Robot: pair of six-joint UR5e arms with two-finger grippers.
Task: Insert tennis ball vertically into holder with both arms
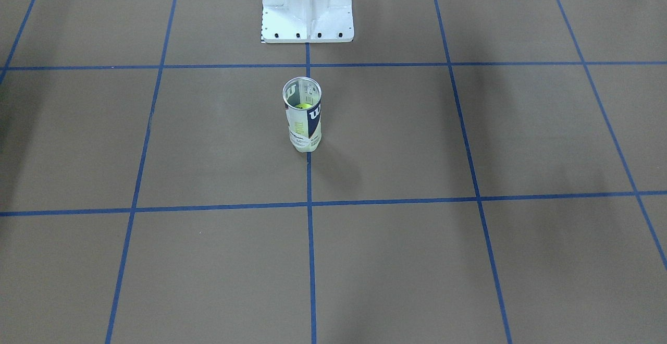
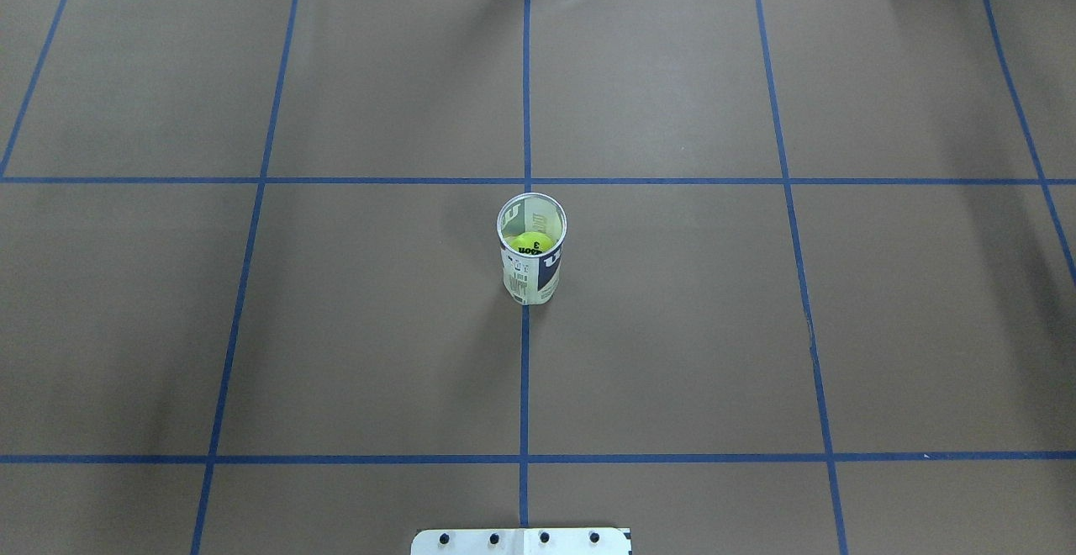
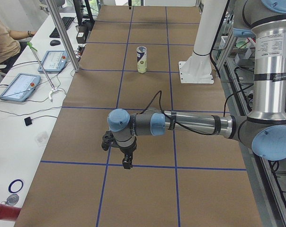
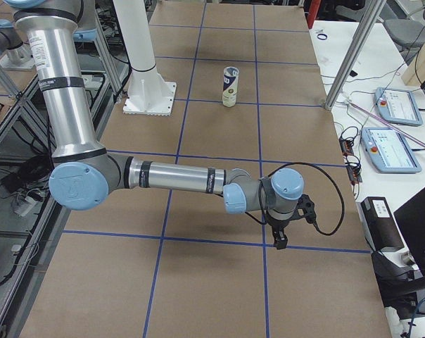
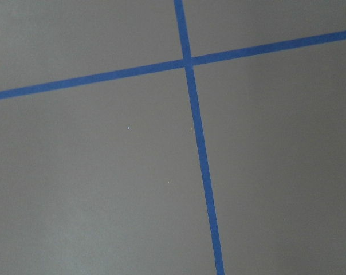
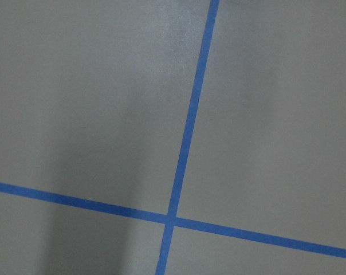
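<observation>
Clear plastic cylindrical tennis-ball holder (image 2: 531, 273) stands upright at centre of the brown table (image 2: 336, 328), long axis vertical, with the yellow-green tennis ball (image 2: 533, 243) inside. Left tool (image 3: 127, 162) and right tool (image 4: 279, 241) hang over opposite ends, well apart from it, neither evidently nearer. Whether they are open or closed cannot be told.
</observation>
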